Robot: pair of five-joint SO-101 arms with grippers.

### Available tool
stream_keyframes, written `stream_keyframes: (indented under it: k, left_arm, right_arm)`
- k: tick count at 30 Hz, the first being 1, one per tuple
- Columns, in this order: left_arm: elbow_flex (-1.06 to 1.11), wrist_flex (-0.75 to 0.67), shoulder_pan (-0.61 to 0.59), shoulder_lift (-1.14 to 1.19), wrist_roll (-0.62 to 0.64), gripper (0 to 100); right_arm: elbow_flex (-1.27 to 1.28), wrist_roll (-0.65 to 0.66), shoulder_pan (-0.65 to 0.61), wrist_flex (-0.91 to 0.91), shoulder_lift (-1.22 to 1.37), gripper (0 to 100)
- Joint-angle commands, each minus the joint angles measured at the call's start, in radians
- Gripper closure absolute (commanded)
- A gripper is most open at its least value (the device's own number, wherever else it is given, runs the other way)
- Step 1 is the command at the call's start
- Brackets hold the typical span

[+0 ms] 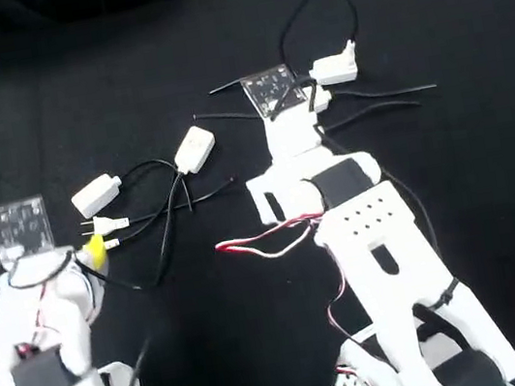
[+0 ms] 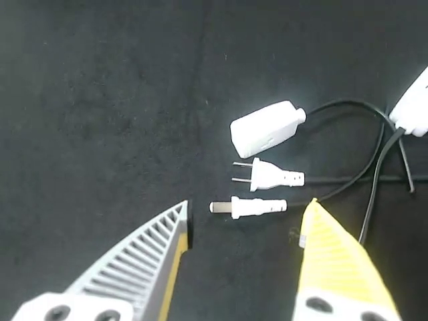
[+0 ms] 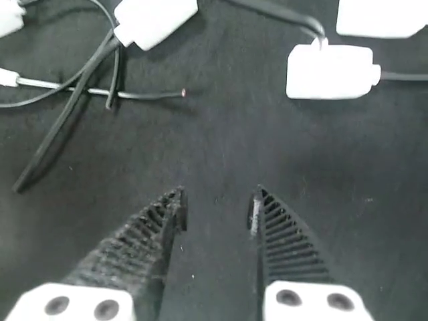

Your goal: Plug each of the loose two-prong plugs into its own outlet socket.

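While the left tool (image 2: 247, 207) is spread wide and holds nothing, its grey finger (image 2: 150, 251) and yellow finger (image 2: 334, 257) sit on either side of a small white two-prong plug (image 2: 249, 208). That plug lies flat on the black table (image 2: 100, 100), near the left edge, close to both fingertips but not touching them. Just beside it, toward the far edge, lies a second white plug (image 2: 271, 178) with its two metal pins showing. A little farther on is a white boxy outlet socket (image 2: 265, 128) on a black cord (image 2: 354, 107).

The right tool (image 3: 217, 197), with two black fingers, is open with a small gap and holds nothing. It hangs over bare table, close to the middle. Past its tips sits another white socket block (image 3: 329, 71), and a third white socket (image 3: 155, 20) lies off to one side with thin black cords.
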Motion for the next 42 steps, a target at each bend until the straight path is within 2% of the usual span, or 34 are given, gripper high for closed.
stream_keyframes:
  k: [1, 7, 11, 14, 21, 25, 32, 42]
  left_arm:
    - [-0.163, 0.005, 0.018, 0.207, -0.071, 72]
    - [-0.320, 0.000, 0.019, 0.588, -0.207, 61]
    - [-0.392, -0.002, 0.104, 0.807, -0.404, 63]
    - [-0.440, -0.023, 0.182, 0.934, -0.476, 66]
    - [-0.513, -0.207, 0.237, 1.138, -0.511, 70]
    - [-0.562, -0.216, 0.236, 1.254, -0.589, 70]
    - [-0.705, -0.218, 0.234, 1.427, -0.594, 75]
    - [-0.869, -0.218, 0.242, 1.653, -0.594, 75]
  right_arm:
    - [0.031, -0.014, -0.009, -0.037, -0.027, 84.6]
    - [0.128, -0.015, -0.040, -0.158, -0.027, 84.6]
    - [0.173, -0.014, -0.069, -0.215, -0.027, 84.6]
    - [0.182, -0.012, -0.069, -0.230, -0.025, 84.6]
    - [0.182, -0.014, -0.069, -0.229, -0.021, 84.6]
    - [0.183, -0.014, -0.069, -0.229, -0.021, 84.6]
    - [0.183, -0.014, -0.069, -0.227, -0.021, 84.6]
    - [0.183, -0.014, -0.068, -0.222, -0.022, 84.6]
